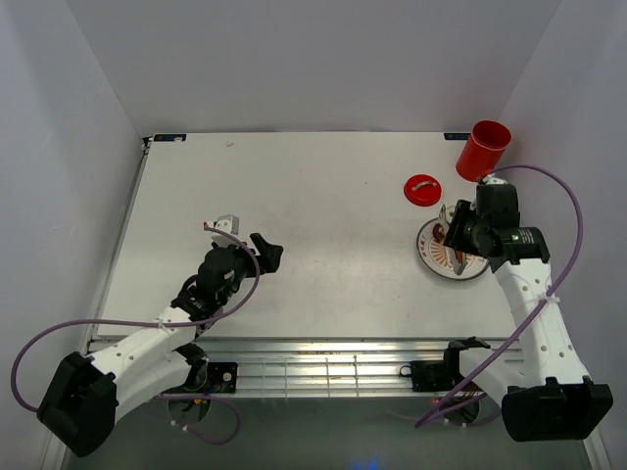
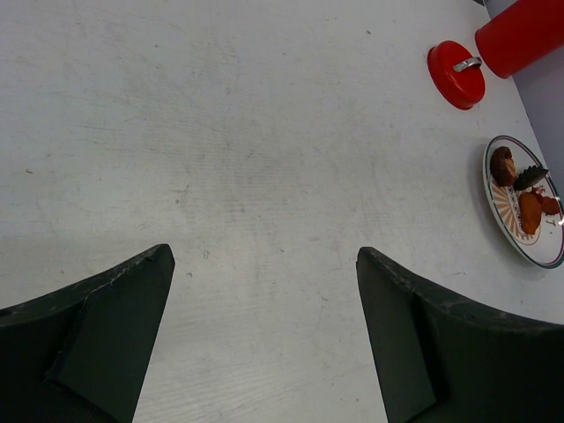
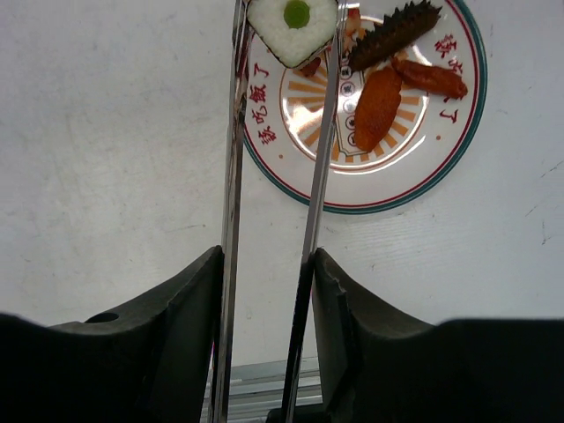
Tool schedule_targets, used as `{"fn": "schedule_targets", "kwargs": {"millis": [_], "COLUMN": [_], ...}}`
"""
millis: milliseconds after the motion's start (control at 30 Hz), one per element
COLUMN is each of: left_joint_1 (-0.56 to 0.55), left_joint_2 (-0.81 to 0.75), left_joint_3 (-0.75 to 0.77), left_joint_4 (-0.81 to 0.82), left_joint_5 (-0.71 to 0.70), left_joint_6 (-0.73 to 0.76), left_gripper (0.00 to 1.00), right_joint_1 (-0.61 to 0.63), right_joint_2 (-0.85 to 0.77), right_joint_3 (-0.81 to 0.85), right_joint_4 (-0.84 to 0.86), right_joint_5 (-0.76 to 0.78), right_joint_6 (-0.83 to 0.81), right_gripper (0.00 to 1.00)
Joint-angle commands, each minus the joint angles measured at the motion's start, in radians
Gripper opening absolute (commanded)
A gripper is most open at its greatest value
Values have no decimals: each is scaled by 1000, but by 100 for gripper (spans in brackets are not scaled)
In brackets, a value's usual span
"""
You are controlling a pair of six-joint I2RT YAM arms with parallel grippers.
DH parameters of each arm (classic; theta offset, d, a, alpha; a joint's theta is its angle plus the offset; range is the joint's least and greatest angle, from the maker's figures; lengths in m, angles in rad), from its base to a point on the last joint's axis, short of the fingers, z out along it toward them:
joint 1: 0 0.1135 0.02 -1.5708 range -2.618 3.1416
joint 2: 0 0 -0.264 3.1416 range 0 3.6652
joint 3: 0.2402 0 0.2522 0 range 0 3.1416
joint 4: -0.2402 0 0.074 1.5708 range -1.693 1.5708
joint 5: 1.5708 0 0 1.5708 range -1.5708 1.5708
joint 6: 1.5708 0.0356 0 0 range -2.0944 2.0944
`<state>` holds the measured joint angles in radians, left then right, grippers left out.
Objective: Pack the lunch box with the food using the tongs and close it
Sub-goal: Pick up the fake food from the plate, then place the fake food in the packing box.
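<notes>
The red lunch box (image 1: 484,149) stands upright and uncovered at the far right, its red lid (image 1: 423,188) flat on the table beside it. My right gripper (image 3: 267,256) is shut on the silver tongs (image 3: 231,159), pressing both arms from outside. The tong tips pinch a white square piece with a green dot (image 3: 293,25) above the plate's (image 3: 401,181) far-left rim. Dark and orange-brown food (image 3: 379,106) lies on the plate. Over the table's left middle, my left gripper (image 2: 264,256) is open and holds nothing.
In the left wrist view the lid (image 2: 456,75), lunch box (image 2: 522,35) and plate (image 2: 515,231) sit at the far right. White walls enclose the table on three sides. A metal rail (image 1: 323,372) runs along the near edge.
</notes>
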<state>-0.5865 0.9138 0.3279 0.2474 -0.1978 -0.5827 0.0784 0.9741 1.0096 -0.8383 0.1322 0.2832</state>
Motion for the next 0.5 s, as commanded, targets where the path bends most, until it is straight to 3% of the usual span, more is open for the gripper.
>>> {"fn": "schedule_targets", "kwargs": {"millis": [0, 233, 467], "left_joint_1": [-6, -6, -7], "left_joint_2": [-39, -49, -32], "left_joint_3": [0, -3, 5], "left_joint_4": [10, 10, 12], "left_joint_5": [3, 11, 43], "left_joint_6": [9, 11, 4], "left_gripper": [95, 95, 95], "right_joint_1": [-8, -22, -87], "right_joint_2": [79, 345, 564], "right_joint_3": [141, 589, 926], "right_joint_4": [27, 34, 36], "right_joint_5": [44, 122, 190], "right_joint_6": [22, 63, 51], "right_gripper": [42, 41, 41]}}
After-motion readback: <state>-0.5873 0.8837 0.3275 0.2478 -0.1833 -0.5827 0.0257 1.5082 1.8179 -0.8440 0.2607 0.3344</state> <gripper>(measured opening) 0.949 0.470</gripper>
